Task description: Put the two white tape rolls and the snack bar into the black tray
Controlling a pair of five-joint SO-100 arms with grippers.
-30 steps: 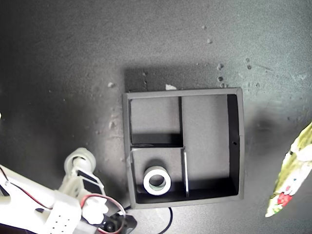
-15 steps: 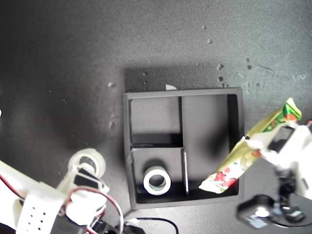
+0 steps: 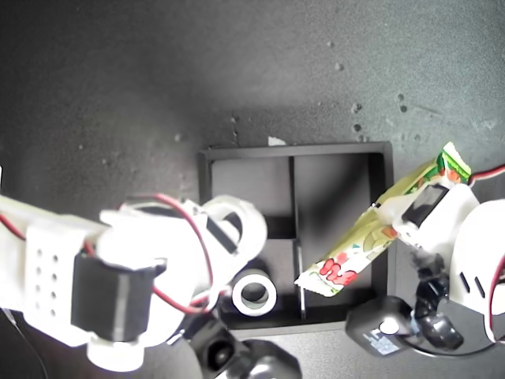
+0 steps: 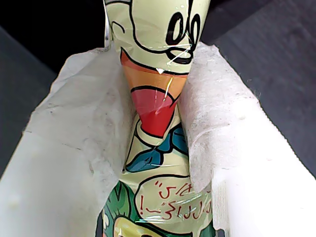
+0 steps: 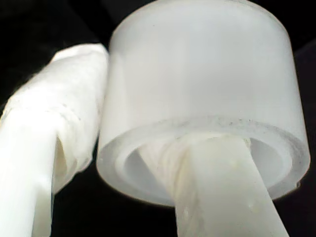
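**Both grippers loaded over the tray**

Your first gripper (image 3: 406, 212) is clenched on the snack bar (image 3: 371, 233), which slants from the exterior view's right, its lower end over the long compartment of the black tray (image 3: 379, 150). Your second gripper (image 3: 229, 225) grips a white tape roll (image 5: 202, 94), one finger (image 5: 222, 187) through its hole, above the tray's small compartments. The other tape roll (image 3: 254, 293) lies flat in the small compartment nearest the arms.
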